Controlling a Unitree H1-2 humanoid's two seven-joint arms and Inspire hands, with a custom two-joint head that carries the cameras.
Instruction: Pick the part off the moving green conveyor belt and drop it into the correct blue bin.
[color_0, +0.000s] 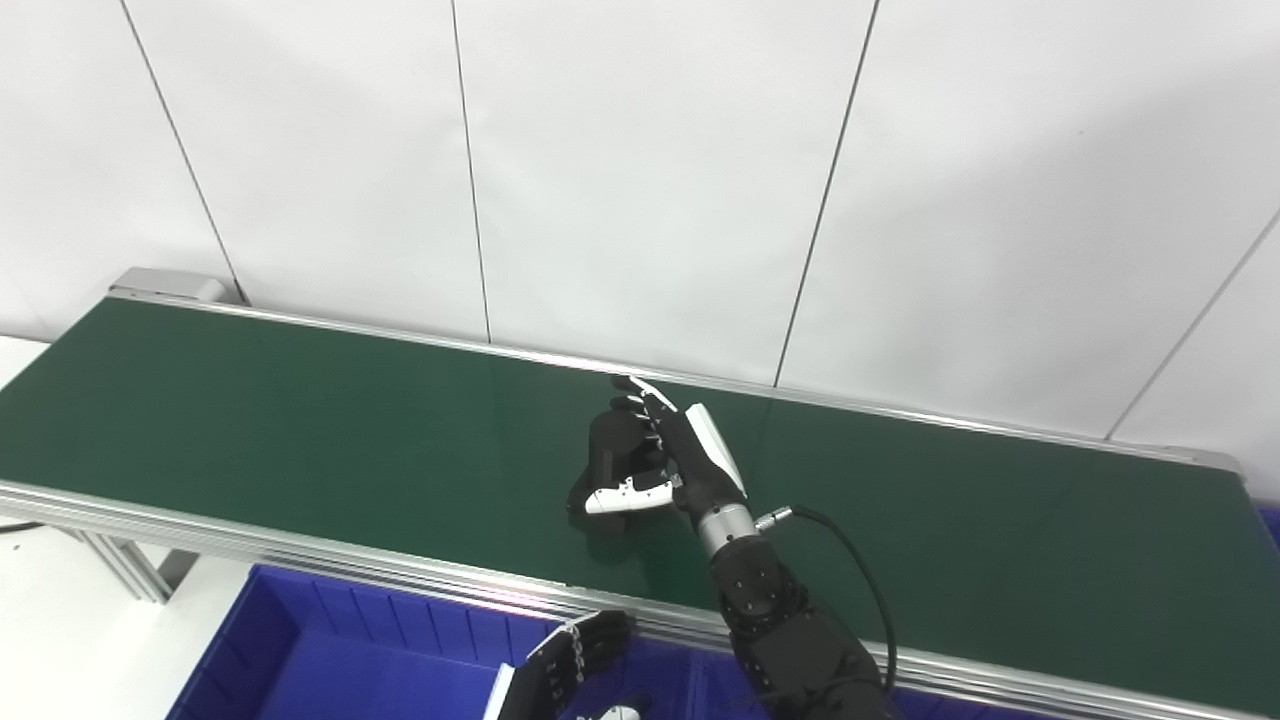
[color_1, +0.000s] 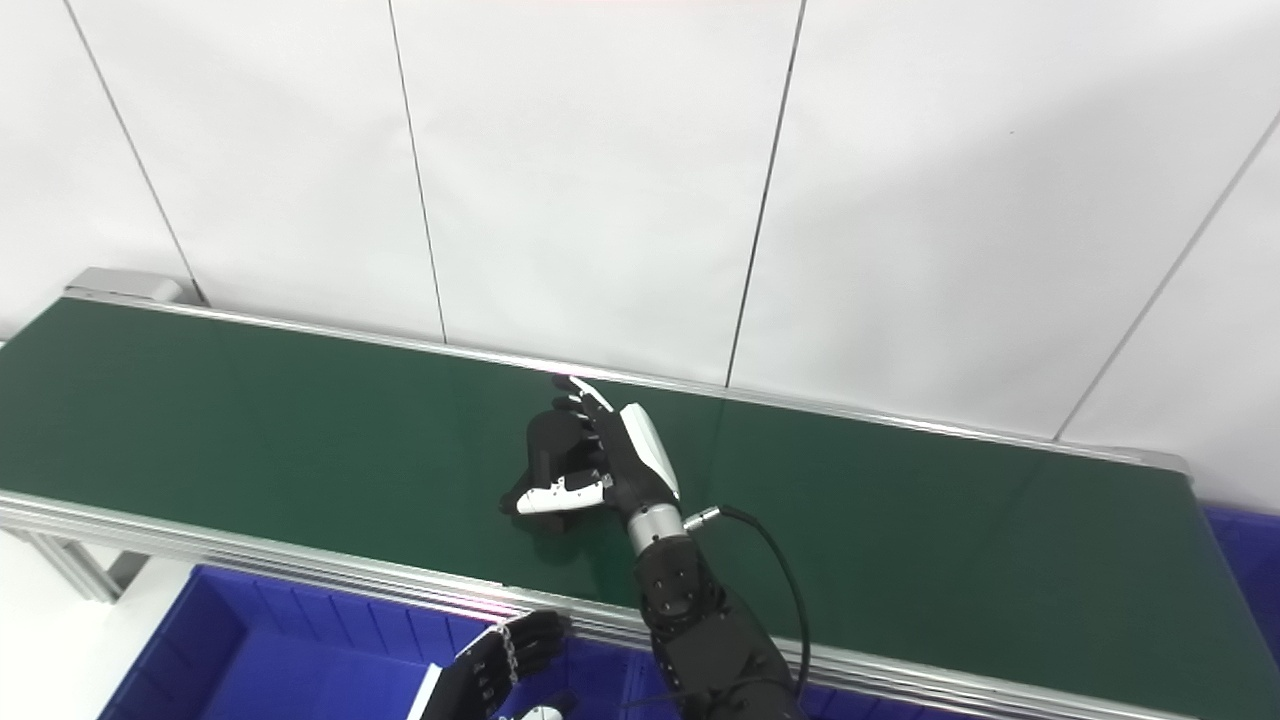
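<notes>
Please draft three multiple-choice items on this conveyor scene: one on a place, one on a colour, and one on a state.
1. Where is the right robot hand?
A. Over the conveyor belt
B. Inside the bin
C. Against the wall

2. What colour is the bin below the belt's near rail?
A. Red
B. Blue
C. Grey

3. What is the right robot hand doing?
A. Hanging open beside the belt
B. Closing on a black part
C. Resting flat on the bin

Answers:
1 A, the hand sits mid-belt above the green surface.
2 B, the bin walls are plainly blue.
3 B, fingers and thumb curl around a dark object on the belt.

The left robot hand waits low over the bin.
</notes>
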